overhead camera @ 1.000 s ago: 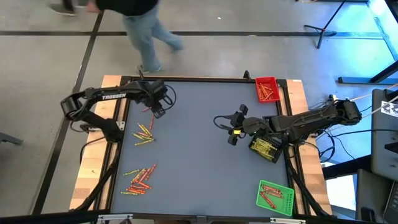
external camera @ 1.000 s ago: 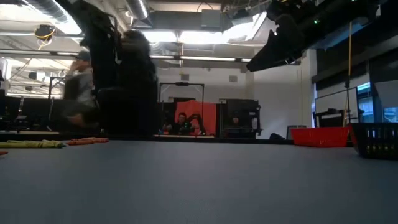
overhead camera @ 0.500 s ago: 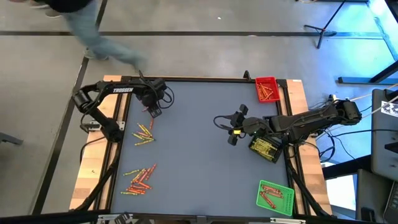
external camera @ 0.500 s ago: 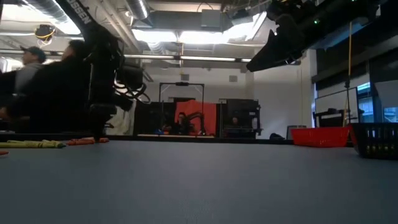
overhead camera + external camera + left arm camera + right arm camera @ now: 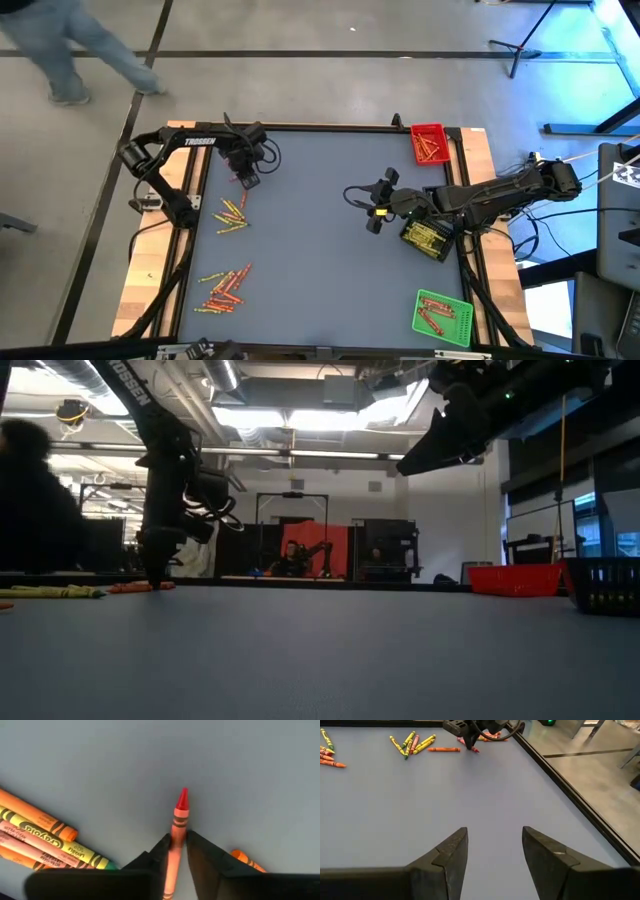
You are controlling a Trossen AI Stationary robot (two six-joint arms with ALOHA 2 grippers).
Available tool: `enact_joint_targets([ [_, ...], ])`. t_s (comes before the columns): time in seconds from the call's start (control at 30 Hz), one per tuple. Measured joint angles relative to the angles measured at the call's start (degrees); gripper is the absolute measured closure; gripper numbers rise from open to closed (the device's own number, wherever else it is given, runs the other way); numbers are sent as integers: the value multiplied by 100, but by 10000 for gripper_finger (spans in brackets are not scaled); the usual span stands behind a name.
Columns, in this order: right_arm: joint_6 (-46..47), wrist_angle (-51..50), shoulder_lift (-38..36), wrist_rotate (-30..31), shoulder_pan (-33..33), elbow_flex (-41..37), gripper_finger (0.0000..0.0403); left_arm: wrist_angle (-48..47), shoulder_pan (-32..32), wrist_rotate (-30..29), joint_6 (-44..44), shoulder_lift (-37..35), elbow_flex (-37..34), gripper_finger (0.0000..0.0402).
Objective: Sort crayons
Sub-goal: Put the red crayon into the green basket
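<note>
The counter is a grey-blue sheet in a dark frame, seen from above with an arm at each side. The left arm reaches along the far edge, and its gripper points down at the far left corner of the counter. The right arm lies low at the right side, its gripper near the middle with the fingers standing apart and holding nothing.

Three trays sit along the right edge: a red tray at the far corner, a black tray under the right arm, and a green tray at the near corner, each with crayons in it.

Loose crayons lie in a small bunch just beside the left gripper, and a larger heap lies nearer the front left.

The left gripper's fingers pinch a red crayon, its tip sticking out past them over the counter.
</note>
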Motion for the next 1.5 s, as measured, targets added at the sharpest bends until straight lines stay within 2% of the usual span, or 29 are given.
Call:
enact_joint_targets([
  [0.17, 0, -6, 0, 0, 2, 0, 217, -2, -1, -27, 128, 0, 0, 392],
  [0.37, 0, -22, 0, 0, 2, 0, 217, -126, -44, -99, 150, 22, 199, 394],
  [0.6, 210, -52, 0, -2, 2, 0, 217, -94, -536, -1089, 140, -304, 673, 396],
  [0.7, 451, -88, 0, -3, 1, 0, 217, -41, -843, -1218, 124, -637, 796, 395],
  [0.8, 561, -123, 0, -92, 1, 0, 210, 252, -1171, -1219, 104, -1003, 824, 395],
  [1.1, 244, -15, 2, 68, 0, 0, 139, 1467, -2443, -1113, 60, -1854, 824, 394],
  [1.33, -119, 488, 259, -12, 0, -2, 139, 2759, -3462, -1048, 292, -1824, 824, 394],
  [1.5, -576, 1276, 660, -220, 2, -4, 146, 3564, -4004, -578, 303, -1715, 818, 394],
])
